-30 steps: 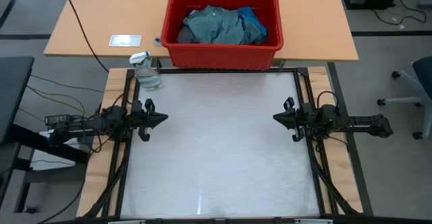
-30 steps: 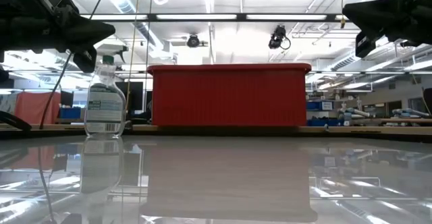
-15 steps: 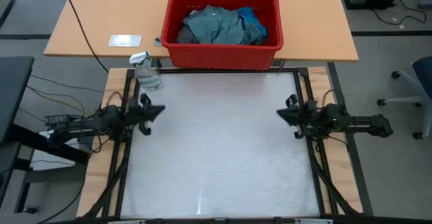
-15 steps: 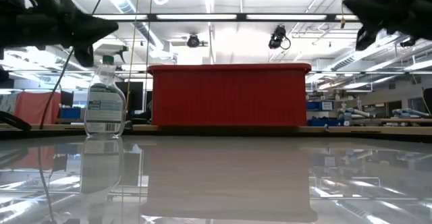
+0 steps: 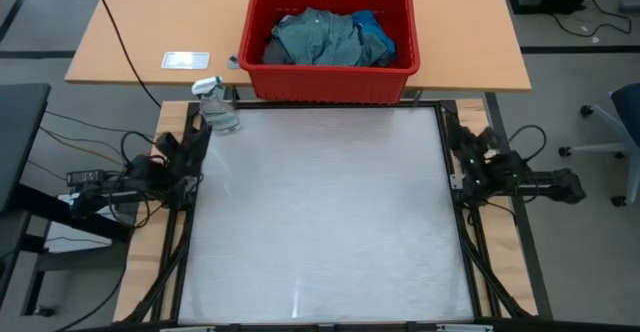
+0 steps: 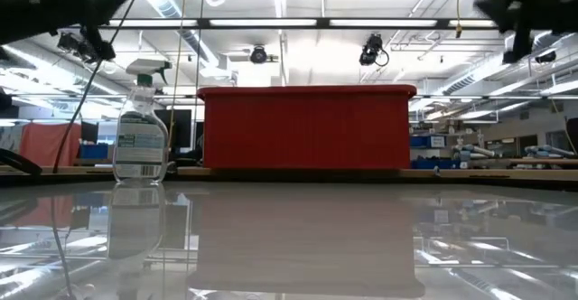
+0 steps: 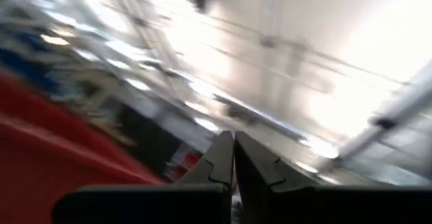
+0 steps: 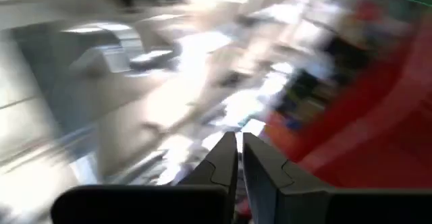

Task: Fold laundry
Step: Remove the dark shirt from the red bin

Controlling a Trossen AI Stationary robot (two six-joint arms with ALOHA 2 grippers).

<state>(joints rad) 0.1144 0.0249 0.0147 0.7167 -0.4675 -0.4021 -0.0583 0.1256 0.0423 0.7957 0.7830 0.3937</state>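
The laundry lies heaped in the red bin point(image 5: 330, 82) on the wooden table beyond the work table's far edge. A teal-green shirt point(image 5: 318, 37) is on top, with a bright blue piece point(image 5: 373, 27) beside it and a dark grey piece point(image 5: 273, 52) at the left. The other pieces are hidden. My left gripper point(image 5: 197, 135) point(image 7: 233, 158) is at the table's left edge, raised and shut, holding nothing. My right gripper point(image 5: 463, 140) point(image 8: 239, 158) is at the right edge, also raised, shut and empty. Both are near the bin.
A clear spray bottle point(image 5: 216, 107) point(image 6: 142, 124) stands at the work table's far left corner, close to my left gripper. A small white card point(image 5: 186, 60) lies on the wooden table point(image 5: 150, 22). The reflective work surface point(image 5: 320, 212) stretches between the arms.
Both arms have drawn back from over the table: the left toward the left edge, the right toward the right edge. Both grippers have turned from pointing inward across the table to pointing toward the far edge and have tipped upward. The laundry has not moved.
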